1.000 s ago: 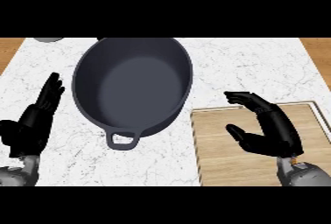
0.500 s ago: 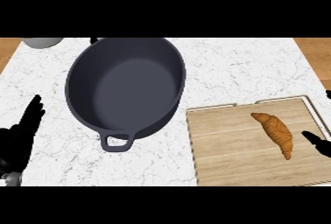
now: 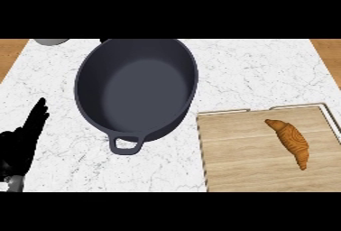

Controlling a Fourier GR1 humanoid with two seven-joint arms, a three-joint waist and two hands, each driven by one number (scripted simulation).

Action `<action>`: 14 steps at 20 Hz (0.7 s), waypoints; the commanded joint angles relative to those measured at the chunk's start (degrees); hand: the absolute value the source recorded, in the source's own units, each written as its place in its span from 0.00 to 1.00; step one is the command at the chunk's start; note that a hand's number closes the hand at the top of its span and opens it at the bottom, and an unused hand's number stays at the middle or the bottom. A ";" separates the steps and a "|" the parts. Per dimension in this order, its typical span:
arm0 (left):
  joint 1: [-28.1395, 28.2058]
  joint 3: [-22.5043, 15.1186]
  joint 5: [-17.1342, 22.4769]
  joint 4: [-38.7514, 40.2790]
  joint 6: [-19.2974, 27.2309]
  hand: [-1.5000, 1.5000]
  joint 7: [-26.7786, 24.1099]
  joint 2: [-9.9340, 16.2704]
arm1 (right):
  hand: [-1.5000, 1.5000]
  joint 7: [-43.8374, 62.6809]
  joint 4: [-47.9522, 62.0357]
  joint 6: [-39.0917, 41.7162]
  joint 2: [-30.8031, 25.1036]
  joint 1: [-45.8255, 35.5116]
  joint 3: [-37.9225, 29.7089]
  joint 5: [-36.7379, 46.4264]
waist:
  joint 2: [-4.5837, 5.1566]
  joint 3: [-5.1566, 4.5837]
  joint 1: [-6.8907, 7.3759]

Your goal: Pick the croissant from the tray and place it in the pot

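A brown croissant [image 3: 290, 141] lies on the right part of the wooden tray [image 3: 240, 153] at the lower right of the head view. The big dark grey oval pot [image 3: 136, 88] stands left of the tray on the marble counter, empty, its loop handle [image 3: 125, 145] pointing toward me. My left hand [image 3: 25, 135] rests at the left edge, fingers straight and pointing up, well left of the pot. No part of my right hand shows in this view.
A grey round object [image 3: 52, 41] peeks in at the top left corner. Bare white marble counter [image 3: 266, 72] lies beyond the tray and right of the pot. Wood shows past the counter's left and right edges.
My right hand, which hovered over the tray a second ago, has drawn out of view to the right, uncovering the croissant. The view shifted slightly; the left hand sits lower at the edge.
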 commanded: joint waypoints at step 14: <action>-2.71 0.43 -1.28 2.90 -2.59 0.50 -1.08 -2.31 | 0.00 46.24 -10.10 29.53 -8.08 -16.46 21.90 6.84 | 0.51 -0.06 2.39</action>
